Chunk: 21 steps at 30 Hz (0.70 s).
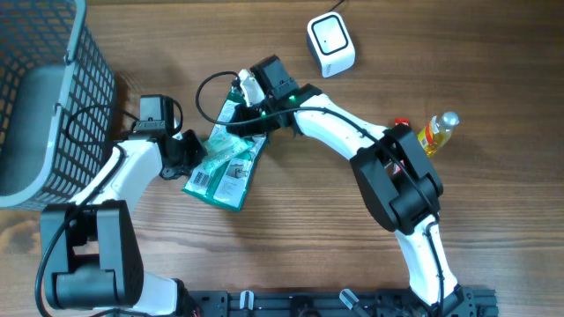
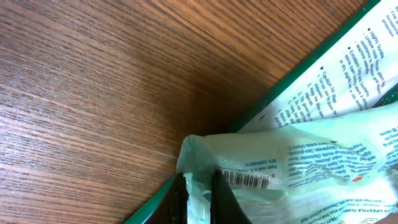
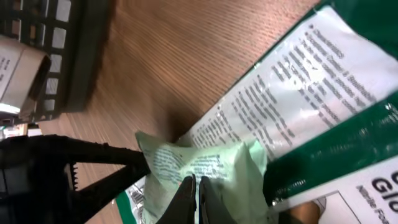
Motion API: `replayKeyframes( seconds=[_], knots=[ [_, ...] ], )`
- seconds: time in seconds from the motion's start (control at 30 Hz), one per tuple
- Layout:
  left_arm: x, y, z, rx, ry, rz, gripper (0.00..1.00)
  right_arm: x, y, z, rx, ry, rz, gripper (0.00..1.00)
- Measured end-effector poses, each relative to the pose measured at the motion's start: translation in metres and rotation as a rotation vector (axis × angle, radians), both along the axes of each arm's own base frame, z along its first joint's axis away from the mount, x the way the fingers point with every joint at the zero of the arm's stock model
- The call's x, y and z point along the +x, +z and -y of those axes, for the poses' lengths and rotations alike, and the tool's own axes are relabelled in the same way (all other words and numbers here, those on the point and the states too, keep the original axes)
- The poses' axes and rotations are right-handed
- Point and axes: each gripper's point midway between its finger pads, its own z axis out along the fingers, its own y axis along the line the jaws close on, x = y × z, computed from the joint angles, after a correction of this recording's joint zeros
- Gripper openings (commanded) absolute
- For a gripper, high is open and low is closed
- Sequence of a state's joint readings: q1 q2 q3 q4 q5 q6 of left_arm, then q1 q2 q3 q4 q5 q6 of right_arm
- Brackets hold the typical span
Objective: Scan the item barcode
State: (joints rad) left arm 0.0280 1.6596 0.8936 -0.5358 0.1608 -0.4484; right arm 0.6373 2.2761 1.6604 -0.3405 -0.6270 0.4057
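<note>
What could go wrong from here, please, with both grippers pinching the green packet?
The left gripper and right gripper each pinch thin film of the green packet; moving apart could tear it or let it slip. The barcode sits on wrinkled film right beside the left gripper, so the white scanner might fail to read it.

Left end effector (image 2: 199, 185) clamped tight, right end effector (image 3: 194, 188) likewise

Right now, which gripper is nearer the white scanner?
Right. The right gripper holds the green packet near its top, below-left of the white scanner; the left gripper holds its left edge, farther off.
</note>
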Motion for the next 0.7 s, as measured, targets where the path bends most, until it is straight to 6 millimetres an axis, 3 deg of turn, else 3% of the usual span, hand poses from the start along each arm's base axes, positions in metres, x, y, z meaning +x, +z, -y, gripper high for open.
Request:
replayKeyframes(
  seconds=[0.27, 0.43, 0.7],
  knots=[
    [0.001, 0.0, 0.0, 0.0, 0.0, 0.002, 0.06, -0.01, 0.0, -0.016, -0.003, 0.025, 0.037, 0.04],
    [0.002, 0.0, 0.0, 0.001, 0.0, 0.007, 0.06, -0.006, -0.02, -0.008, -0.07, -0.014, 0.054, 0.04],
    [0.002, 0.0, -0.006, 0.032, 0.007, 0.008, 0.06, -0.001, -0.024, -0.006, -0.082, -0.032, 0.068, 0.08]
  ],
)
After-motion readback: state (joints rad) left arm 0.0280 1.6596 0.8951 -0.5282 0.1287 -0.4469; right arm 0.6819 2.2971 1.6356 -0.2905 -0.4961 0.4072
